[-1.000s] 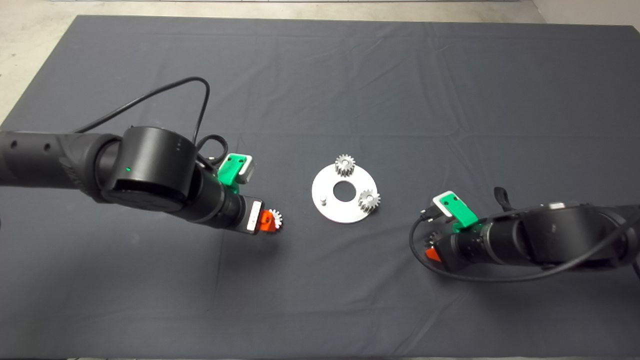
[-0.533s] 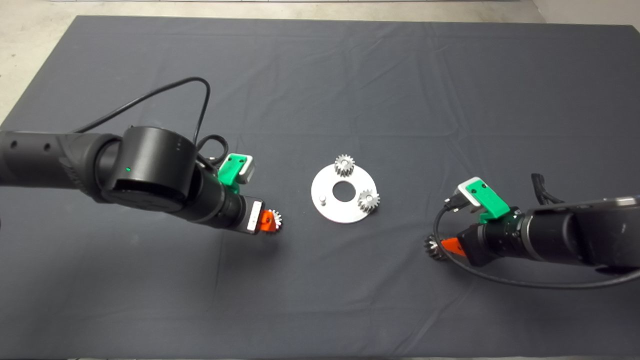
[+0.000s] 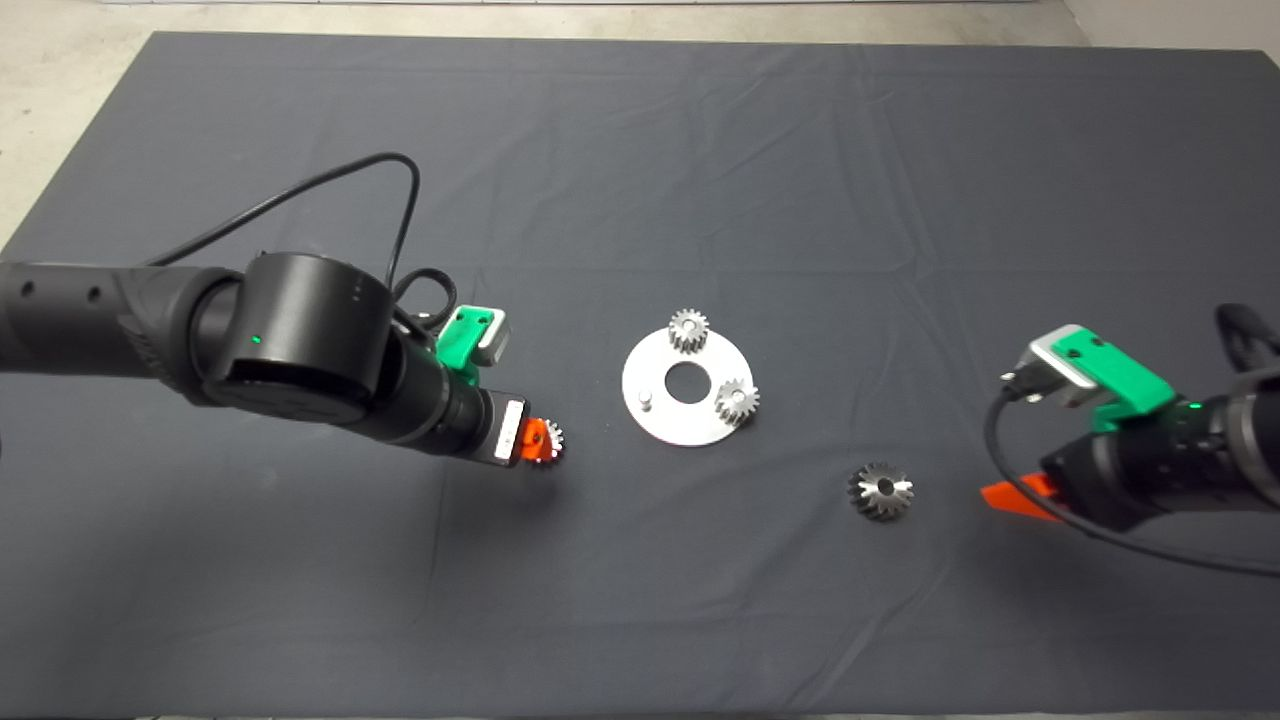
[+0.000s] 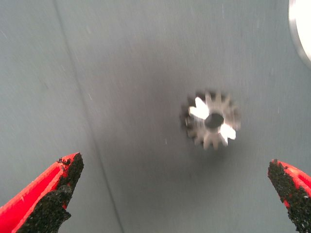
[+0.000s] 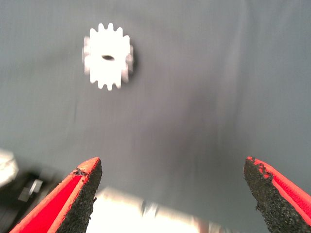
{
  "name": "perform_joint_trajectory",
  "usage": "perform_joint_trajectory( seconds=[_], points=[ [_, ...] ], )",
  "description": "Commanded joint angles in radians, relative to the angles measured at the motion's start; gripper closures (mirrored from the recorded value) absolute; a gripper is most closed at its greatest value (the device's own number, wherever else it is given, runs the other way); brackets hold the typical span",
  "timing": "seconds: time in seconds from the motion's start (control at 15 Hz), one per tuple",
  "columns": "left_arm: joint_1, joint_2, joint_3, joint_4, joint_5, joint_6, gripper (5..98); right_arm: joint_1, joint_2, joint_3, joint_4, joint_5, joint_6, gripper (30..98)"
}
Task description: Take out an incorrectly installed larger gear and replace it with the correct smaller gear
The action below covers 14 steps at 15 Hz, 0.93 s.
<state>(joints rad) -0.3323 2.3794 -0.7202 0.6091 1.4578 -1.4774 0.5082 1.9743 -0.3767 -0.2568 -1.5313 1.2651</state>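
Note:
The larger gear, dull grey with flared teeth, lies loose on the mat to the lower right of the round silver plate. My right gripper is open and empty, well to the right of it. The right wrist view shows this gear ahead of the open gripper. My left gripper is open, low over the smaller gear, left of the plate. In the left wrist view that gear lies flat on the mat beyond the wide-open gripper, untouched.
The plate carries two small bright gears, one at the back and one at the right, and a bare peg at its left. A black cable loops above the left arm.
My right gripper has let go of the larger gear, left it on the mat and drawn back to the right. The left arm has stayed over the smaller gear.

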Motion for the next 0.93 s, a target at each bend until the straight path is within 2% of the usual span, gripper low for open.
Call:
perform_joint_trajectory(
  seconds=[0.0,0.07,0.13,0.27,0.33,0.6,0.73,0.87],
  points=[
    [-0.013,-0.001,-0.002,0.024,0.001,-0.007,6.0,0.226,-0.110,0.037,0.271,-0.033,0.003,51.0],
    [-0.011,-0.002,-0.004,0.024,0.001,-0.006,6.0,0.276,-0.113,0.036,0.314,-0.034,0.003,46.6],
    [-0.008,-0.002,-0.002,0.026,0.001,-0.006,6.0,0.303,-0.116,0.035,0.332,-0.032,0.003,45.3],
    [0.042,-0.001,0.009,0.069,0.004,-0.007,6.0,0.308,-0.116,0.035,0.335,-0.032,0.003,45.3],
    [0.052,-0.001,0.012,0.077,0.004,-0.009,6.0,0.308,-0.114,0.035,0.333,-0.032,0.003,45.3],
    [0.063,0.015,0.001,0.084,0.004,-0.021,6.0,0.308,-0.114,0.035,0.337,-0.035,0.003,45.3],
    [0.091,0.046,0.003,0.129,0.007,-0.021,6.0,0.308,-0.105,0.036,0.338,-0.033,0.003,44.8],
    [0.096,0.068,-0.013,0.135,0.009,-0.021,6.0,0.308,-0.104,0.036,0.338,-0.032,0.003,40.8]
  ],
)
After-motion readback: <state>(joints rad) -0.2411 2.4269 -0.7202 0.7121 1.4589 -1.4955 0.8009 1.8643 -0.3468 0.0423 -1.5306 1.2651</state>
